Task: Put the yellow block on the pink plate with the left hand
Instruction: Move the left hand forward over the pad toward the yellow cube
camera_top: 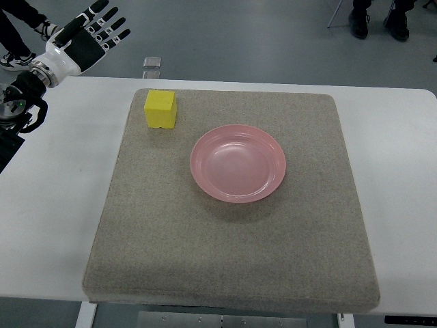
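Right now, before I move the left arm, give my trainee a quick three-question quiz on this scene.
1. True or false: the yellow block already rests on the pink plate.
2. Multiple choice: the left hand is
A. closed around the block
B. open, beyond the table's far left corner, holding nothing
C. flat on the plate
3. Fill in: block and plate both sit on a grey ____ covering the white table.

Key
1. False: the block stands on the mat's far left corner, apart from the plate, which is empty.
2. B
3. mat
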Controlling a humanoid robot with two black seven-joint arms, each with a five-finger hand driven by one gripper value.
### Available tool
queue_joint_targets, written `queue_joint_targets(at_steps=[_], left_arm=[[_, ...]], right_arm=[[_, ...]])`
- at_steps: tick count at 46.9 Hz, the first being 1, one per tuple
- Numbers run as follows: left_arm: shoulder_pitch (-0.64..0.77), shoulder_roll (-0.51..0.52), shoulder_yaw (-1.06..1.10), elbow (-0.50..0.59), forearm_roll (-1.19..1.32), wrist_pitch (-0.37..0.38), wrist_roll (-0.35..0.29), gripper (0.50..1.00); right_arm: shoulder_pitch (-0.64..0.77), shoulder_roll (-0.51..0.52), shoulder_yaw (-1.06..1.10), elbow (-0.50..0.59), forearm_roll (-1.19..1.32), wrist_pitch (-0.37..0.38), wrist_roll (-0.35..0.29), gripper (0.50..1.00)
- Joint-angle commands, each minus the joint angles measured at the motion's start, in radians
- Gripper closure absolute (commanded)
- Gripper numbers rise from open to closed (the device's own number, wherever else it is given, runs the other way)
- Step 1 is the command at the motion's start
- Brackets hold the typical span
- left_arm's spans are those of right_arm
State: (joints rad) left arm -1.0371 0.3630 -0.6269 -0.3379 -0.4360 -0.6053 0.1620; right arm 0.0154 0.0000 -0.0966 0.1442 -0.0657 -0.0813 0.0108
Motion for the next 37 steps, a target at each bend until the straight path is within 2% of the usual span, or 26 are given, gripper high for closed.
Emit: queue_joint_targets(at_steps=[1, 9, 20, 33, 37], left_arm=[[-0.011, 0.004, 0.004, 0.0, 0.112, -0.006, -0.002, 0.504], [-0.046, 0.008, 0.004, -0.007, 0.446, -0.006, -0.061, 0.504], [-0.092, 0.011, 0.007, -0.015, 0.838, -0.006, -0.222, 0.504], [-0.112, 0.01, 0.025, -0.098, 1.284, 0.007, -0.305, 0.506], [-0.123, 0.01, 0.082, -0.101, 1.372, 0.039, -0.343, 0.506]], right_arm=[[0.0, 0.0, 0.0, 0.0, 0.0, 0.0, 0.0, 0.576], [0.0, 0.0, 0.0, 0.0, 0.001, -0.002, 0.0, 0.576], [0.0, 0.0, 0.0, 0.0, 0.0, 0.0, 0.0, 0.576], [0.0, 0.0, 0.0, 0.0, 0.0, 0.0, 0.0, 0.576], [0.0, 0.0, 0.0, 0.0, 0.0, 0.0, 0.0, 0.576]])
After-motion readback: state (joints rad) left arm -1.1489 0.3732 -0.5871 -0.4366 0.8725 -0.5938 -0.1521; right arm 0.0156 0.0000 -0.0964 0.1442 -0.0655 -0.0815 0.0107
